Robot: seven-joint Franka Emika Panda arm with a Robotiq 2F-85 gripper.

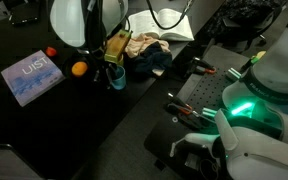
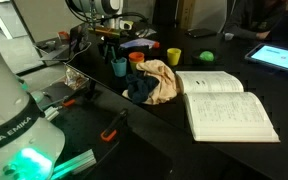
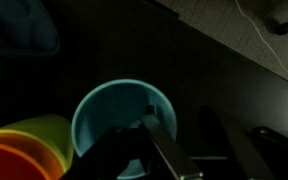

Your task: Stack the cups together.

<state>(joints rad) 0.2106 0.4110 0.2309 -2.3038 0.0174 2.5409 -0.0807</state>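
Note:
A teal cup (image 3: 114,115) stands on the dark table, also seen in both exterior views (image 1: 116,76) (image 2: 119,67). My gripper (image 3: 181,120) is right over it, open, with one finger inside the cup and the other outside its rim. It also shows in both exterior views (image 1: 112,55) (image 2: 112,45). An orange cup (image 2: 137,58) stands next to the teal cup and a yellow cup (image 2: 173,56) stands farther off. In the wrist view, yellow (image 3: 34,128) and orange (image 3: 9,160) rims show at the lower left edge.
A crumpled cloth (image 2: 159,80) and an open book (image 2: 224,100) lie beside the cups. A blue book (image 1: 32,77), an orange ball (image 1: 79,68) and a smaller red one (image 1: 51,51) lie on the other side. A tablet (image 2: 279,57) and a green object (image 2: 206,57) lie farther off.

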